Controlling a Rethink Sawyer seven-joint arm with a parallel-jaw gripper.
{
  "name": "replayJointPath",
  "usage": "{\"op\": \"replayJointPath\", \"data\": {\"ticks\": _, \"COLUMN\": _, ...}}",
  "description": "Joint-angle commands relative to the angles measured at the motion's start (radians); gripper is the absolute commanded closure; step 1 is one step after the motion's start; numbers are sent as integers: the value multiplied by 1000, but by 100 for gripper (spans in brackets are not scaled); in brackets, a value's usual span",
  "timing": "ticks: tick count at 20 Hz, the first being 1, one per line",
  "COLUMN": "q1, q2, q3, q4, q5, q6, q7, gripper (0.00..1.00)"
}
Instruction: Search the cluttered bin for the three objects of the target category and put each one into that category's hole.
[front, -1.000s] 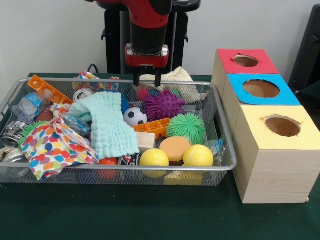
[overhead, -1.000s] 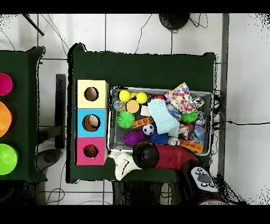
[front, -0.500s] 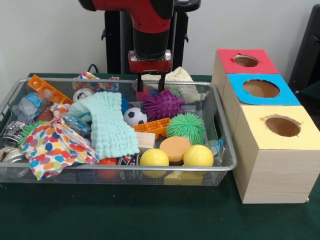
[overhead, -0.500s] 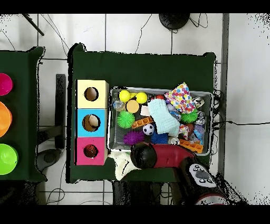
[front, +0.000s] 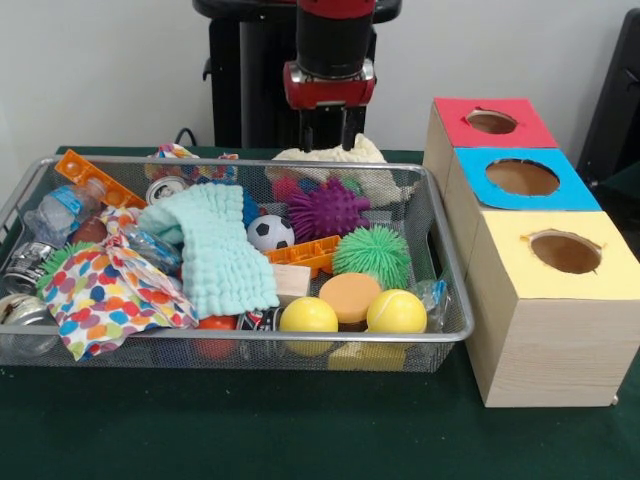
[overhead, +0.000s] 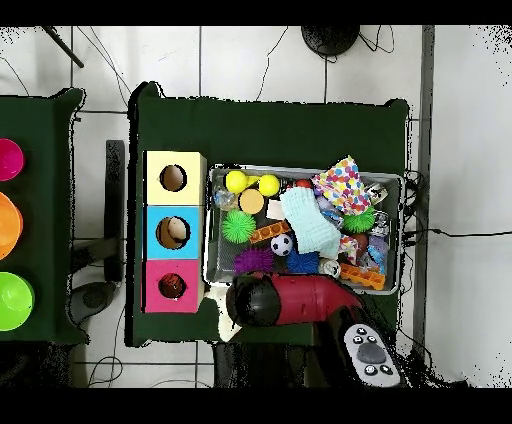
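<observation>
No readable labels anywhere. The black two-finger gripper (front: 331, 133) has slid toward 3 o'clock, off the silver wire-mesh bin (front: 442, 262), fingers parted, empty.

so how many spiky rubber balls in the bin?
4 clearly: the purple spiky ball near the bin's back wall, the green spiky ball just in front of it, a blue one by the soccer ball and a small green one by the polka-dot cloth. Clutter may hide others.

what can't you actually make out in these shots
- Gripper: in the overhead view the arm covers it, so open or shut is unclear there.
- Cream cloth: mostly hidden behind the wire bin rim in the front view.
- Box holes: bottoms are out of sight in the front view.
- Items under the mint cloth and polka-dot cloth: covered.
</observation>
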Motion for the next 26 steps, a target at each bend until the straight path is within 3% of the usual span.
{"op": "replayJointPath", "data": {"ticks": 1, "q1": -1, "q2": -116, "q3": 90, "q4": 38, "q5": 36, "q6": 137, "q7": 7, "gripper": 0}}
{"op": "replayJointPath", "data": {"ticks": 8, "q1": -26, "q2": -109, "q3": 85, "q4": 104, "q5": -12, "q6": 54, "q7": 27, "gripper": 0}}
{"op": "replayJointPath", "data": {"ticks": 15, "q1": -8, "q2": 49, "q3": 13, "q4": 113, "q5": -116, "q6": -150, "q7": 90, "gripper": 0}}
{"op": "replayJointPath", "data": {"ticks": 21, "q1": 19, "q2": 90, "q3": -16, "q4": 119, "q5": -134, "q6": -202, "q7": 122, "gripper": 0}}
{"op": "replayJointPath", "data": {"ticks": 26, "q1": 64, "q2": 176, "q3": -70, "q4": 108, "q5": -142, "q6": -306, "q7": 163, "gripper": 0}}
